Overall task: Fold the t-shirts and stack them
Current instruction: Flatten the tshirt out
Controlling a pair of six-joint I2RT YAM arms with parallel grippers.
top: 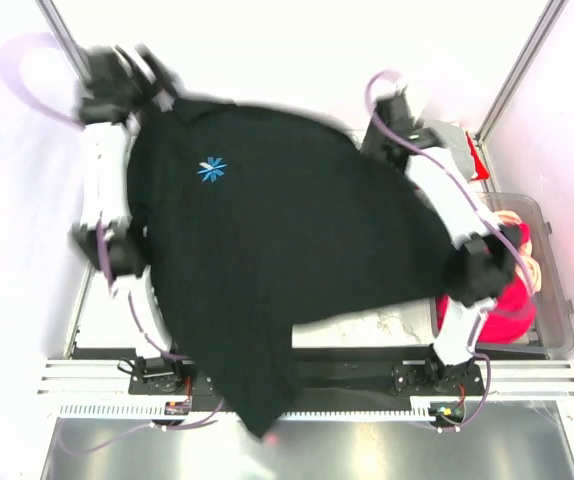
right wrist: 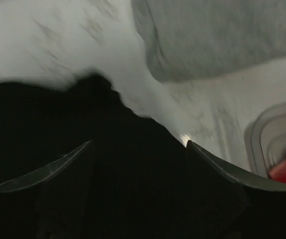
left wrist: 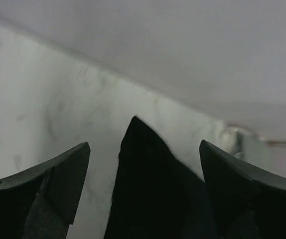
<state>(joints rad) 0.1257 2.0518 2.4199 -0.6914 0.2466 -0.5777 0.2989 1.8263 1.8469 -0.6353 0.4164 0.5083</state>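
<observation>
Black shirt: We are looking at it flung out in the air, just let go, front-up with its logo showing. It is covering most of the table, and its near end is swinging in the air over the table's near edge. We judge it is being laid flat so that the folds can start from a smooth sheet.

Left gripper: It is sitting at the shirt's far left corner. Its fingers are standing apart, and a peak of black cloth is rising between them without touching either, so nothing is clamped.

Right gripper: It is hanging over the shirt's far right edge, jaws apart just above the cloth. We are finding no grip on anything.

Why there: The two far corners are where a shirt gets drawn out and flattened. With both hands open there, we are reading the spreading as about done and the folding as not yet begun.

Grey shirt: It is lying just beyond the black shirt's far right edge, apart from it. We cannot tell whether it is folded.

Tub: It is standing right of the black shirt, holding the crimson and pink shirts. We are taking those as waiting their turn.

Risk: The near end is still in the air. We are expecting it to come down on the table before any fold.
</observation>
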